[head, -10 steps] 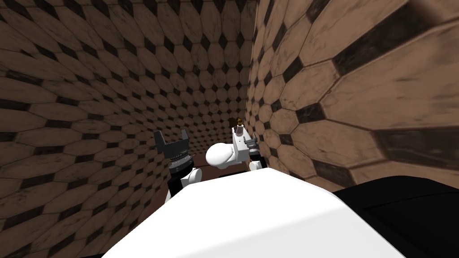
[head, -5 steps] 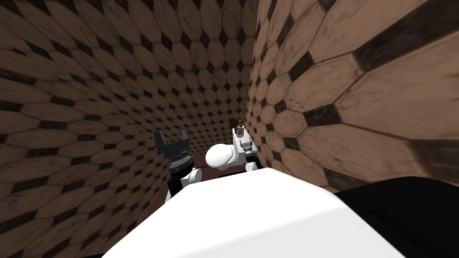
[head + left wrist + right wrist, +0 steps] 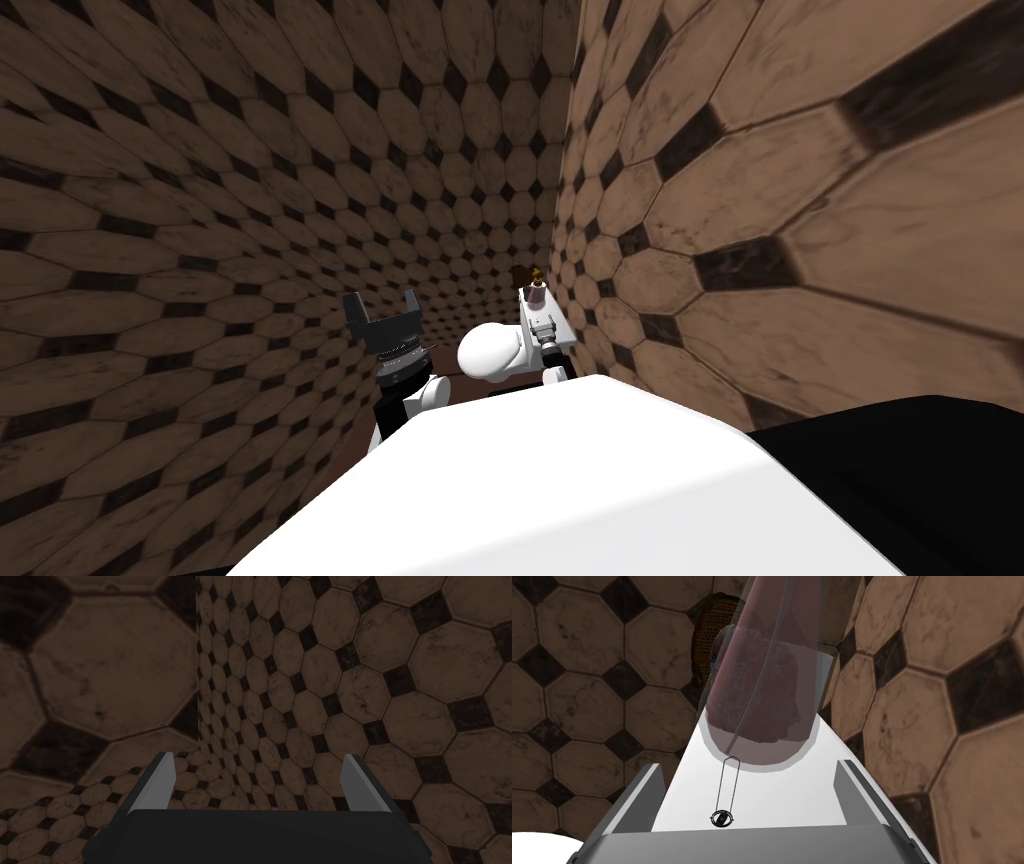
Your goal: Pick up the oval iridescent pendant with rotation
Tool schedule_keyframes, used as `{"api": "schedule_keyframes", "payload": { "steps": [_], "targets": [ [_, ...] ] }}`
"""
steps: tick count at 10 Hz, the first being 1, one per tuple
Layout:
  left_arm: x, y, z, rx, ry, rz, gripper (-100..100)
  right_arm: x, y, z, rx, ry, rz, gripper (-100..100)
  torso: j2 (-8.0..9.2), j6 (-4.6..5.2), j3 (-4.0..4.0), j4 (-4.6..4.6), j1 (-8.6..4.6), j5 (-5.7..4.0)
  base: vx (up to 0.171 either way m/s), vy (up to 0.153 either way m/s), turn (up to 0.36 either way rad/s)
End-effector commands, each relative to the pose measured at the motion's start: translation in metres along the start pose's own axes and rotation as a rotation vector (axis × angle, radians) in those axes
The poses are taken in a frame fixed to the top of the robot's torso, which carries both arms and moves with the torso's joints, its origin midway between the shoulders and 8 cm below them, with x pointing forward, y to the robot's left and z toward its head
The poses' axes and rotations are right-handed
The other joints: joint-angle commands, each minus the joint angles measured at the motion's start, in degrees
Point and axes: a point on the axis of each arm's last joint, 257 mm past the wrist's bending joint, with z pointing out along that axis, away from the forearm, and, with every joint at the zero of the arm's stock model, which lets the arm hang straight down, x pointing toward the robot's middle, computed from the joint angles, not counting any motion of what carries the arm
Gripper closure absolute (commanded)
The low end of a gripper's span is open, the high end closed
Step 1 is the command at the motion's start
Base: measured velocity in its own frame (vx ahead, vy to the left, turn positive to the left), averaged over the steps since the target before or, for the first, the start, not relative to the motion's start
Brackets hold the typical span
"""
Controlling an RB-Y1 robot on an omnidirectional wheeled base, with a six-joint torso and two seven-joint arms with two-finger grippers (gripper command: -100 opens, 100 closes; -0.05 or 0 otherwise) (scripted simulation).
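The right gripper (image 3: 749, 766) reaches out over a narrow white table (image 3: 812, 796); its jaws are spread wide and hold nothing. The pendant (image 3: 722, 818) lies flat on the table between the two jaws, very close to the gripper's dark body and a bit nearer one jaw than the other; it is a small dark oval in a thin ring. Its thin chain (image 3: 731, 786) lies in a long loop that runs from the pendant away to a clear jar (image 3: 762, 691). The jar stands on the table just past the jaw tips; it has a dark red lump inside. A brown thing (image 3: 707, 641) sits behind the jar, and I cannot tell what it is.

In the head view the right gripper (image 3: 537, 297) is in the middle of the frame, close to the brown tiled wall (image 3: 800, 200) on the right. The left gripper (image 3: 381, 305) is left of the middle, well apart from the right one; its jaws are spread too, with nothing between them.
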Motion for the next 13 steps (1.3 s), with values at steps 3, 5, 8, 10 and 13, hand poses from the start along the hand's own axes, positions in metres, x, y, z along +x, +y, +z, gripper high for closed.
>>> {"api": "schedule_keyframes", "payload": {
  "steps": [3, 5, 8, 10, 13],
  "targets": [
    [0.000, 0.000, 0.000, 0.000, 0.000, 0.000, 0, -0.024, -0.020, -0.004, 0.021, -0.066, 0.096, -100, 0.04, 0.00, 0.02, 0.01, -0.03, 0.00, 0.033, -0.020, 0.001],
    [0.000, 0.000, 0.000, 0.000, 0.000, 0.000, 0, -0.035, -0.031, -0.008, 0.027, -0.101, 0.145, -100, 0.06, 0.00, 0.03, 0.01, -0.02, -0.01, 0.025, -0.023, -0.013],
    [0.000, 0.000, 0.000, 0.000, 0.000, 0.000, 0, -0.029, -0.026, -0.004, 0.022, -0.082, 0.131, -100, -0.24, -0.09, -0.22, -0.20, 0.02, -0.11, 0.002, -0.004, 0.001],
    [0.000, 0.000, 0.000, 0.000, 0.000, 0.000, 0, -0.029, -0.026, -0.004, 0.022, -0.082, 0.132, 100, -0.25, -0.09, -0.23, -0.20, 0.04, -0.11, 0.000, 0.000, 0.000],
    [0.000, 0.000, 0.000, 0.000, 0.000, 0.000, 0, -0.029, -0.026, -0.004, 0.022, -0.082, 0.130, 100, -0.26, -0.09, -0.24, -0.21, 0.02, -0.13, 0.000, 0.000, 0.000]
  ]
}}
